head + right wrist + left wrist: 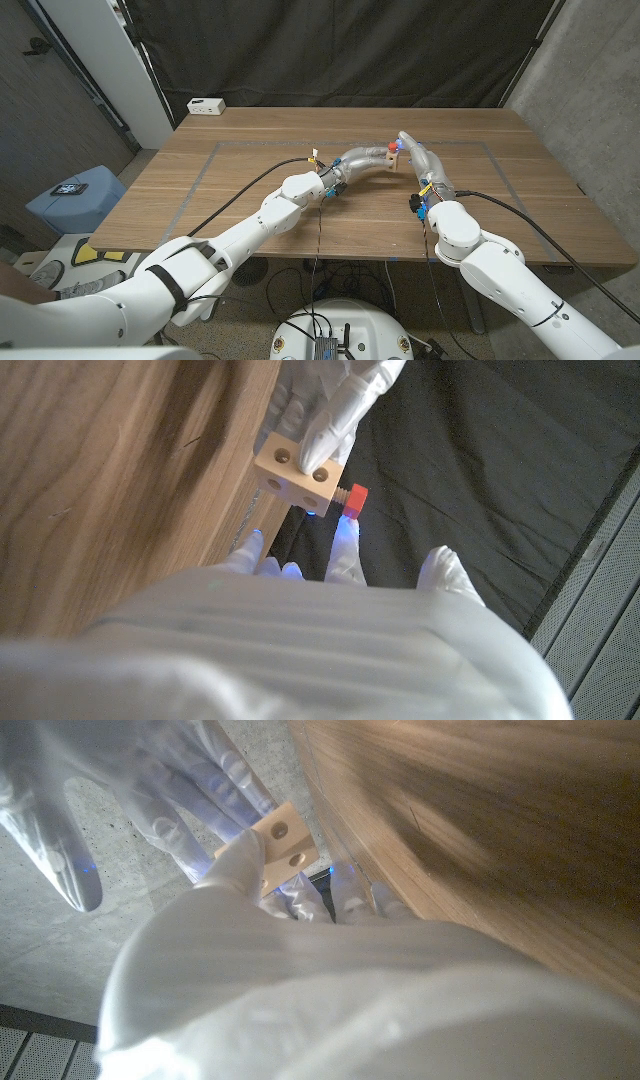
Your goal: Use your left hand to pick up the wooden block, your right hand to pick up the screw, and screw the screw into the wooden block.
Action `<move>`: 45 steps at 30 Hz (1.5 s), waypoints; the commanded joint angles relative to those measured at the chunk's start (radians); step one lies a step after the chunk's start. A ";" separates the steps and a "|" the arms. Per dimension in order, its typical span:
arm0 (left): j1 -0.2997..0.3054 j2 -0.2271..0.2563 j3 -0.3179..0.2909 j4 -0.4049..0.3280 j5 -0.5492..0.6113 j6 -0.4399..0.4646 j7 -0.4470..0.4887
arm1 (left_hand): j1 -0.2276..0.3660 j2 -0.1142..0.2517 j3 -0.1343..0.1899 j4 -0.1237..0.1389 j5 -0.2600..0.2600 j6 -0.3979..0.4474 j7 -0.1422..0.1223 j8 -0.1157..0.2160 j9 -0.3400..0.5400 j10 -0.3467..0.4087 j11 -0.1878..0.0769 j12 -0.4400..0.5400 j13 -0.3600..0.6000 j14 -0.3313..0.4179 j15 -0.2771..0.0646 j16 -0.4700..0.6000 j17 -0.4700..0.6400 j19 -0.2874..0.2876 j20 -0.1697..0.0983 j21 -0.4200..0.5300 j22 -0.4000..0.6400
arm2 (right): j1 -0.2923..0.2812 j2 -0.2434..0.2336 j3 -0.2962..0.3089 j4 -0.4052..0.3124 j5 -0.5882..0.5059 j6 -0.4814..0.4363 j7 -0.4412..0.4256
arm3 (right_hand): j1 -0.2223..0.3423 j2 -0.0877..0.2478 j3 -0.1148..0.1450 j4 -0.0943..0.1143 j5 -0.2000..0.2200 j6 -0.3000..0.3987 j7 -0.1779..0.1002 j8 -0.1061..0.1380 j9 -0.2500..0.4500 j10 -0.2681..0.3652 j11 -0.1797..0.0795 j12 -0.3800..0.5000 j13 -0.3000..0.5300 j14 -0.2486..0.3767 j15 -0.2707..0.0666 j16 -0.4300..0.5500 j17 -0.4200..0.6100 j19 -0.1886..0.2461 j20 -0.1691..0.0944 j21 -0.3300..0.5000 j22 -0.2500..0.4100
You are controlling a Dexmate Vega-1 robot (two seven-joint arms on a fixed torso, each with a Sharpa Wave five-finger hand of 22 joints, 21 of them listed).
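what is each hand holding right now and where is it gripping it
Left hand grips the wooden block by its sides. The red-headed screw sits in the block; the right hand's grip cannot be told.

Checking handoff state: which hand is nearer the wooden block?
Left. The left hand holds the wooden block in its fingers; the right hand is beside it, at the red screw in the block's side.

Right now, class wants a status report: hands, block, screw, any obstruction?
Left hand holds wooden block. Right hand at red-headed screw, partly threaded in. Grip unclear. Nothing blocking.

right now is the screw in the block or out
In, partly: the screw has its red head and threads sticking out of the wooden block; depth cannot be told.
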 commanded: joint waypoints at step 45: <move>0.005 0.005 0.000 -0.008 -0.006 0.010 -0.007 | -0.002 0.008 0.015 0.007 0.008 0.015 0.005 0.004 0.003 0.009 -0.001 0.004 0.004 0.012 -0.067 0.004 0.004 0.003 0.003 0.006 0.003 | 0.003 -0.002 -0.008 0.004 -0.003 0.005 0.021 | -0.006 0.010 0.002 -0.010 0.003 0.013 -0.011 -0.029 0.004 -0.001 -0.004 0.004 0.002 -0.076 -0.006 0.009 0.000 -0.006 0.003 0.009 0.002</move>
